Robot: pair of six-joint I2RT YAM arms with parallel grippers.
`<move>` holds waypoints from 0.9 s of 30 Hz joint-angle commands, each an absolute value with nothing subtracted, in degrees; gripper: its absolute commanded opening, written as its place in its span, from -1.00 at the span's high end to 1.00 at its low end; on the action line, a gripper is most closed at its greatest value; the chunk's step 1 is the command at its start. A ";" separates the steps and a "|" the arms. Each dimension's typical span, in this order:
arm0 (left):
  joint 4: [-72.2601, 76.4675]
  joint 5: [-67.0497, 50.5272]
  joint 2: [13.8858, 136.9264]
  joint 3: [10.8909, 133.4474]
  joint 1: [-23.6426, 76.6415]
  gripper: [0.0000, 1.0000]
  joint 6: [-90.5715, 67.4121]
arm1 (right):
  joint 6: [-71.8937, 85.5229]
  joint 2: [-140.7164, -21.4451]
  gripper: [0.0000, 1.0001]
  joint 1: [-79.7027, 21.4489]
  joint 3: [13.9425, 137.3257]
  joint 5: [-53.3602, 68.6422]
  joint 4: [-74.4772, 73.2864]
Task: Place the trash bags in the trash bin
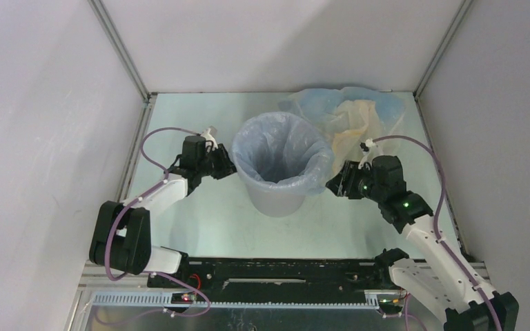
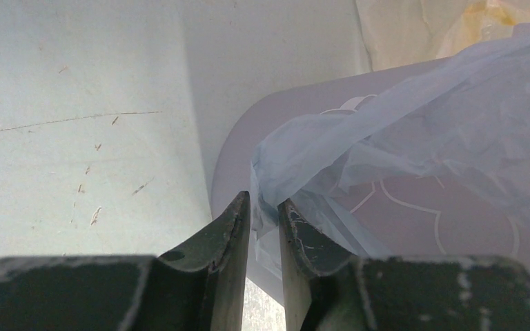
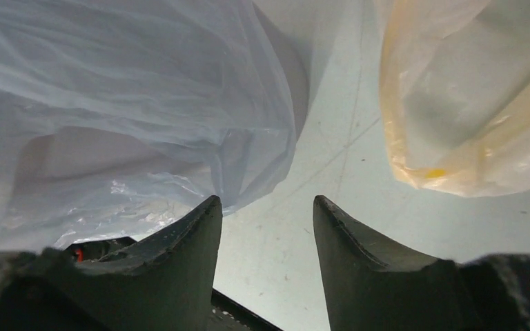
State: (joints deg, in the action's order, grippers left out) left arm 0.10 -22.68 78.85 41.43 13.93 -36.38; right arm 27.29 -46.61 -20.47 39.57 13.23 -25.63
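Note:
The light grey trash bin point(image 1: 273, 200) stands mid-table, lined with a pale blue-grey trash bag point(image 1: 283, 148) whose edge drapes over the rim. My left gripper point(image 1: 226, 169) is at the bin's left rim. In the left wrist view, the left gripper point(image 2: 263, 207) is shut on a fold of that bag point(image 2: 421, 117) against the bin wall point(image 2: 238, 152). At the bin's right side, my right gripper point(image 1: 332, 185) stands open. Nothing lies between the right gripper point(image 3: 268, 207) jaws, and the bag's hem point(image 3: 124, 103) hangs just left of them.
More trash bags lie crumpled at the back right, a cream-yellow one point(image 1: 355, 121) and a pale blue one point(image 1: 317, 103). The cream-yellow bag point(image 3: 469, 103) sits just behind my right gripper. White walls enclose the table on three sides.

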 commanded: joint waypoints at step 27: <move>1.63 -18.27 73.05 38.76 15.03 0.45 -36.76 | 38.59 -58.24 -0.04 -19.23 23.55 20.30 8.81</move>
